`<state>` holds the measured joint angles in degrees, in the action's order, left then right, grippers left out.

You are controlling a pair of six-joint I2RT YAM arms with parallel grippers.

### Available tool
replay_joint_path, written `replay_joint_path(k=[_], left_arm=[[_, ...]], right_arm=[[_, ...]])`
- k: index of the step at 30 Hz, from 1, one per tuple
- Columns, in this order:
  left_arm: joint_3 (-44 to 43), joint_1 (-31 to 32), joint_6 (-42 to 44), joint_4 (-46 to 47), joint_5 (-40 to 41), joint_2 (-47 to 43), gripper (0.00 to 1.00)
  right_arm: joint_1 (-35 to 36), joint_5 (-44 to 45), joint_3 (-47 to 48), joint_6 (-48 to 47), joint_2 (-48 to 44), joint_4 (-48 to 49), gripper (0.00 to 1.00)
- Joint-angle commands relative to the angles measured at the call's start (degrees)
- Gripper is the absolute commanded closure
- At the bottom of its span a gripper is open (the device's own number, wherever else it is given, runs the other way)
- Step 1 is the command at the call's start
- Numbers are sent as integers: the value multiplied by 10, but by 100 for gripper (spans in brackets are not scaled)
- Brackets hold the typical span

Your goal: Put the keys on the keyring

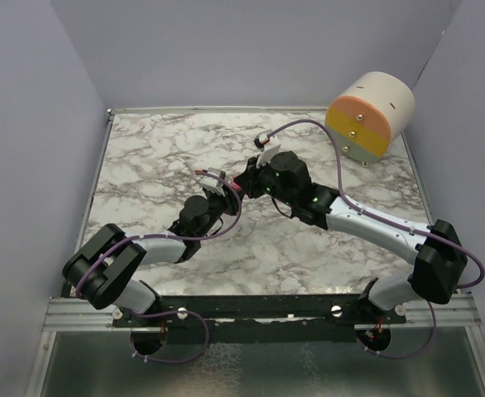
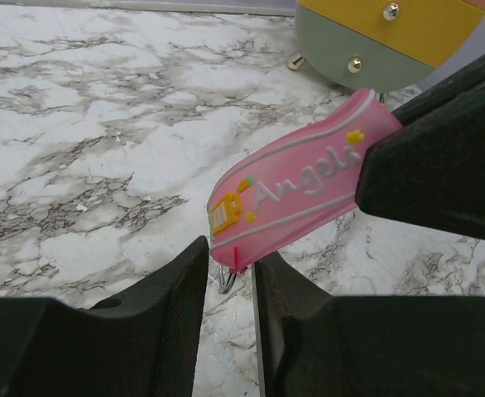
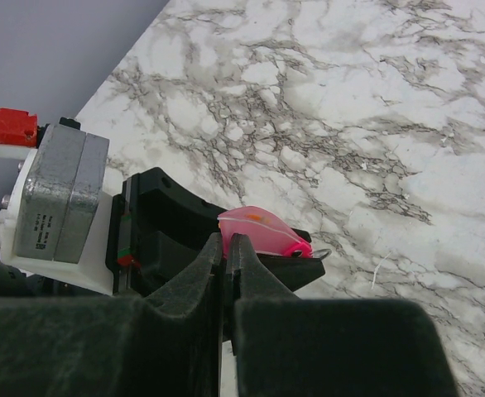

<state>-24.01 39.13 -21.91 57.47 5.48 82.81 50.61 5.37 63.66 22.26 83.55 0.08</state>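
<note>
The keyring is a pink strip (image 2: 296, 194) lettered "Angel", with a small metal ring (image 2: 226, 279) at its lower end. My right gripper (image 3: 226, 241) is shut on the strip's far end and holds it above the marble table (image 1: 160, 157); its black fingers (image 2: 433, 161) show in the left wrist view. My left gripper (image 2: 232, 253) stands with a narrow gap between its fingers. The ring hangs in that gap, and the strip's end (image 3: 263, 231) rests by one left finger (image 3: 164, 211). In the top view both grippers (image 1: 222, 188) (image 1: 244, 180) meet mid-table. The key is not visible.
A cream cylinder (image 1: 371, 116) with a yellow, orange and green face and small metal knobs lies at the back right; it also shows in the left wrist view (image 2: 375, 41). Lilac walls close the table on three sides. A metal rail runs along the near edge.
</note>
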Motion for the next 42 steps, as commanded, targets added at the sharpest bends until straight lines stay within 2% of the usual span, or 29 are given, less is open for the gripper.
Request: replay_joint_path(k=[1,7,15,20,32,39,42], left_arm=[[-7,2,6,25,-15,3,71],[-3,2,5,26,-15,-3,70],[7,2,4,34,-11,-4,59],[25,2,5,72,-7,-3,56],[115,2,16,303,1,25,55],[127,2,29,423,-25,95,54],[116,2,32,433,-36,116,54]], right_arm=[[-2,-5,-1,1,-20,0,99],[-2,0,1,1,-22,0,99],[-2,3,5,9,-21,2,99],[-3,1,7,20,-19,4,99],[-21,-38,12,65,-22,21,99],[-29,-69,14,81,-23,34,99],[-31,-78,15,84,-22,38,99]])
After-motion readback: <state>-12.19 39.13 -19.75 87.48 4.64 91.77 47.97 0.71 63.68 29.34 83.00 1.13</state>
